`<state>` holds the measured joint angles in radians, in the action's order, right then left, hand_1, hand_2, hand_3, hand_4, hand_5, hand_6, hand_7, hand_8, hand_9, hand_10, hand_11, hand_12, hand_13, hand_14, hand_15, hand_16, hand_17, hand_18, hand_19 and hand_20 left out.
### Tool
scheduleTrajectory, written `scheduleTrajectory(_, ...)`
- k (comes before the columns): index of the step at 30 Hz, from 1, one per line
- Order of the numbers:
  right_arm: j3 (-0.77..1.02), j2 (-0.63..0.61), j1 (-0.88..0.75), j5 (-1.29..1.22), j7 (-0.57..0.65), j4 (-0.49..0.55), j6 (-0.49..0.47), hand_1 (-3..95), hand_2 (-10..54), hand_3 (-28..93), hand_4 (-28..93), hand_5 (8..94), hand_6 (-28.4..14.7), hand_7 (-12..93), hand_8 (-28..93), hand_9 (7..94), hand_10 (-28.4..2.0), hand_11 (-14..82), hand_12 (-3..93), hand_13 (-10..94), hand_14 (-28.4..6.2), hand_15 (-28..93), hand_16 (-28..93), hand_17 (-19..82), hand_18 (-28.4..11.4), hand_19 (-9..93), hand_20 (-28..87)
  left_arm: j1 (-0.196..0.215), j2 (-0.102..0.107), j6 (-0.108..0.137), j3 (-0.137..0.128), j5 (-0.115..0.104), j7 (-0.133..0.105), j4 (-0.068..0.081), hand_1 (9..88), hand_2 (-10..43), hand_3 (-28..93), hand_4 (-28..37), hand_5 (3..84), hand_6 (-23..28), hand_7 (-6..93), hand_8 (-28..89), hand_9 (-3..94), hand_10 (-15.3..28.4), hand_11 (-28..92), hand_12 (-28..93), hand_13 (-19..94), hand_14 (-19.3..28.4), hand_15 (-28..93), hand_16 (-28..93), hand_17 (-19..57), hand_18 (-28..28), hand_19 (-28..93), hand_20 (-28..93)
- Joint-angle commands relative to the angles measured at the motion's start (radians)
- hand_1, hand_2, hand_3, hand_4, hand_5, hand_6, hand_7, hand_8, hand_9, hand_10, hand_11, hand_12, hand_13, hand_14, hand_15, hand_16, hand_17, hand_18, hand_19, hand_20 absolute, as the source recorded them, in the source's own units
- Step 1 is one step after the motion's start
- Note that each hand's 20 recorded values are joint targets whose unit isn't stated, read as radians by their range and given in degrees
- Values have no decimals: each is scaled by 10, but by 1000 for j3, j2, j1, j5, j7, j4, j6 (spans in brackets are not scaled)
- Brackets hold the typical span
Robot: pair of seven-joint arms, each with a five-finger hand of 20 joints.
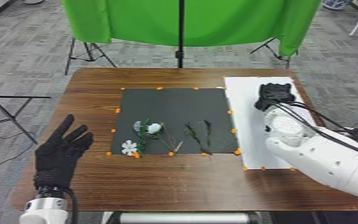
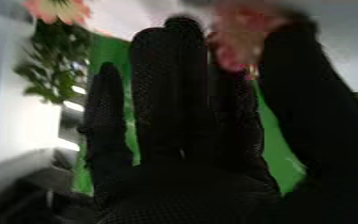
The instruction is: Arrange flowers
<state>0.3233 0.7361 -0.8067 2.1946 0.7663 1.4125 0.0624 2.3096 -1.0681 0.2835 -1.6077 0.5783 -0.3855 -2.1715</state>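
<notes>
On the brown wooden tabletop (image 1: 158,185), see a dark grey rectangular mat (image 1: 175,105) with a long white sheet (image 1: 245,110) on its right. Find a white open-petalled flower (image 1: 128,147) at the mat's near left corner, a round white bloom (image 1: 154,128) close by, and thin dark green sprigs (image 1: 193,134) farther right. Note the black-gloved right hand (image 1: 278,95) over the sheet's far part, with fingers bent. Near its thumb, cannot tell any contact with a blurred pinkish shape (image 2: 238,35); apart from the fingers, see a peach-pink flower (image 2: 58,10) with green leaves (image 2: 51,60). Expect slipping from too loose a closing on a slim stem, crushed petals from too hard a one. Beware of dragging neighbours along, given such closely laid stems. Watch the black cables (image 1: 322,125) along the white right arm (image 1: 335,165), liable to snag blooms on a low sweep. With the black-gloved left hand (image 1: 58,155) wide beside the mat, risk a clash only by reaching in together.
</notes>
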Motion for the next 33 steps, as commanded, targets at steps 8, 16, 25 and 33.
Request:
scheduleTrajectory(8,-39,33,3,79,-20,115,296,543,-95,672,-283,866,51,156,-8,908,-61,199,326,733,-41,683,208,277,-189,823,399,14,-12,-2,8,-2,6,8,219,70,823,-278,348,75,86,-84,353,207,249,108,234,284,613,-110,-32,284,487,458)
scheduleTrajectory(16,-11,108,-8,43,-163,295,269,522,-95,706,-283,871,43,150,0,906,-73,232,312,734,-43,690,213,274,-196,836,396,13,-11,-3,4,1,12,6,218,72,822,-280,349,76,86,-84,353,207,250,109,233,284,613,-110,-32,284,488,456)
scheduleTrajectory(25,-30,223,-95,102,-219,320,130,518,-95,708,-283,863,42,144,-1,888,-76,247,309,712,-52,696,216,253,-201,830,396,4,-14,-10,4,11,30,6,217,72,823,-279,349,76,86,-84,353,206,250,108,234,284,613,-110,-32,284,489,454)
scheduleTrajectory(33,-53,234,-124,89,-182,314,103,512,-95,704,-283,850,43,142,-5,874,-77,244,308,700,-56,696,214,243,-202,823,398,5,-26,-11,-1,21,55,7,218,72,824,-280,349,77,85,-84,354,207,251,108,234,284,613,-111,-33,284,490,453)
